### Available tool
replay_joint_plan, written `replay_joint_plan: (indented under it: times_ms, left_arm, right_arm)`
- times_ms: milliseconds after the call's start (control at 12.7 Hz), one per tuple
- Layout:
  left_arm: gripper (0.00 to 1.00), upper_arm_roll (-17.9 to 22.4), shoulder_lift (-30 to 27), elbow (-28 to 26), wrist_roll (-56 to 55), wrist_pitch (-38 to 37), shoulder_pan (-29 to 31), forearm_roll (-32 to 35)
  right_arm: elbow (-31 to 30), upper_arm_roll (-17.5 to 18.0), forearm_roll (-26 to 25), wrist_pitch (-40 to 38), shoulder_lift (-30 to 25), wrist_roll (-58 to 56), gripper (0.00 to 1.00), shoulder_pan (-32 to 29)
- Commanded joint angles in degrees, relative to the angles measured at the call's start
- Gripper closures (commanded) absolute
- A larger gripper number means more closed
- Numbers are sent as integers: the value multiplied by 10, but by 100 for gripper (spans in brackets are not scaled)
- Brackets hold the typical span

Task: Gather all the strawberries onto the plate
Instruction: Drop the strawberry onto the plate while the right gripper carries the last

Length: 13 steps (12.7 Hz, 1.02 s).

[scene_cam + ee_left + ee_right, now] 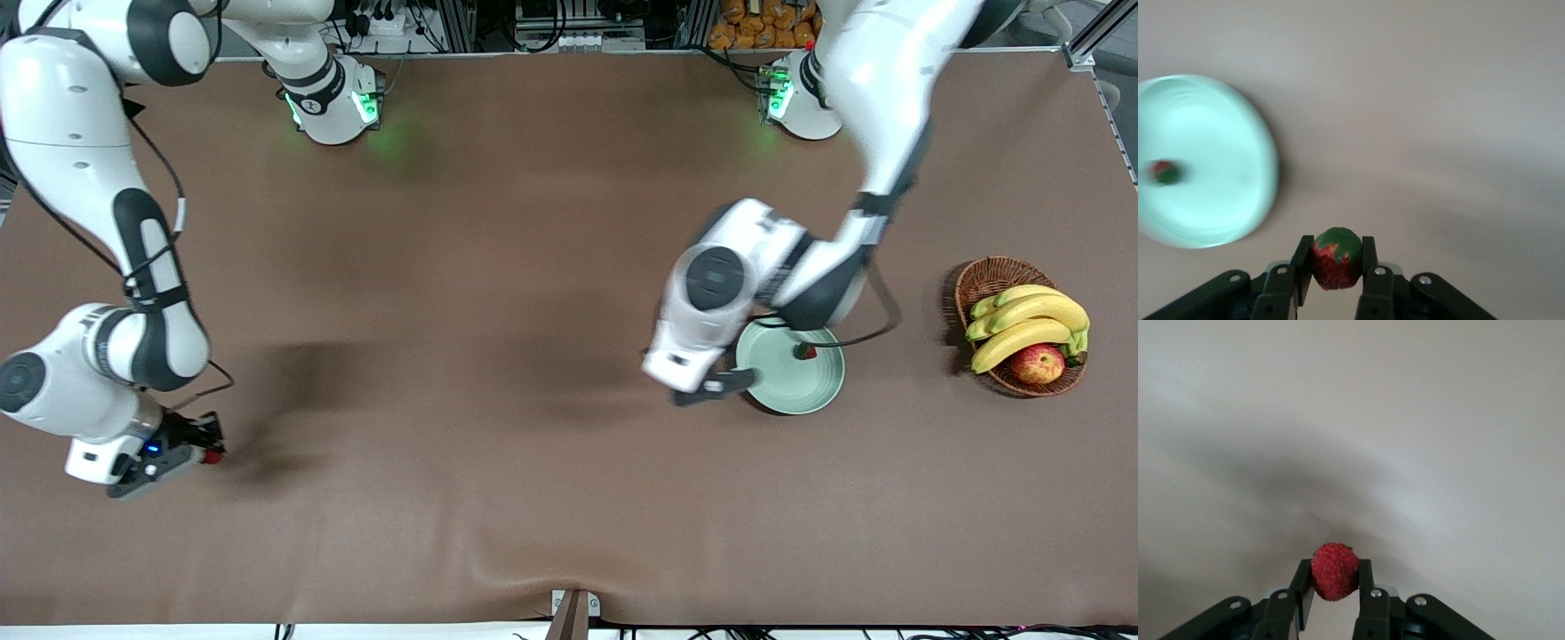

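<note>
Left wrist view: left gripper (1336, 261) is pinching a strawberry (1336, 259), plate (1238, 220) lying just beside the jaws; right gripper (1335, 581) is pinching another berry (1334, 571), well apart.

A brown woven wicker basket (985, 277) sits on the brown table (498, 267) toward the left arm's end. In it lie several yellow bananas (1031, 322), their stems greenish, and a red-yellow apple (1037, 364) that rests nearer to the front camera than the bananas. Along the table's upper edge stand what look like orange packets (765, 25), partly cut off.
</note>
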Motion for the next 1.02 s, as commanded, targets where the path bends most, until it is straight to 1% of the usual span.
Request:
replay_joint_plan:
  times_ms: [0, 79, 157, 314, 393, 550, 707, 864, 943]
  left_arm:
    - [100, -6, -7, -71, 16, -22, 54, 1]
    - [100, -6, 1, -80, 17, -22, 71, 19]
    - [100, -6, 15, -86, 17, -21, 85, 40]
    - [100, -6, 29, -98, 17, -18, 122, 79]
    - [92, -6, 29, -99, 18, -18, 125, 80]
    - [0, -6, 24, -98, 29, -19, 126, 80]
    - [0, -7, 14, -95, 28, -24, 125, 77]
    - [0, -9, -4, -94, 26, -25, 125, 71]
    - [0, -11, -9, -91, 22, -25, 121, 64]
  right_arm:
    - [-5, -7, 66, -28, -14, 95, 100, 100]
    - [-7, -7, 103, -28, -12, 148, 100, 141]
    - [-9, -7, 126, -28, -8, 203, 100, 174]
    - [-8, -7, 131, -25, -2, 281, 100, 236]
    - [-8, -7, 134, -24, 0, 314, 100, 260]
    - [-9, -6, 144, -26, 7, 381, 100, 301]
    - [-8, -6, 146, -22, 26, 402, 100, 335]
    - [-8, -6, 146, -22, 35, 402, 100, 339]
    - [-9, -6, 145, -23, 35, 402, 78, 339]
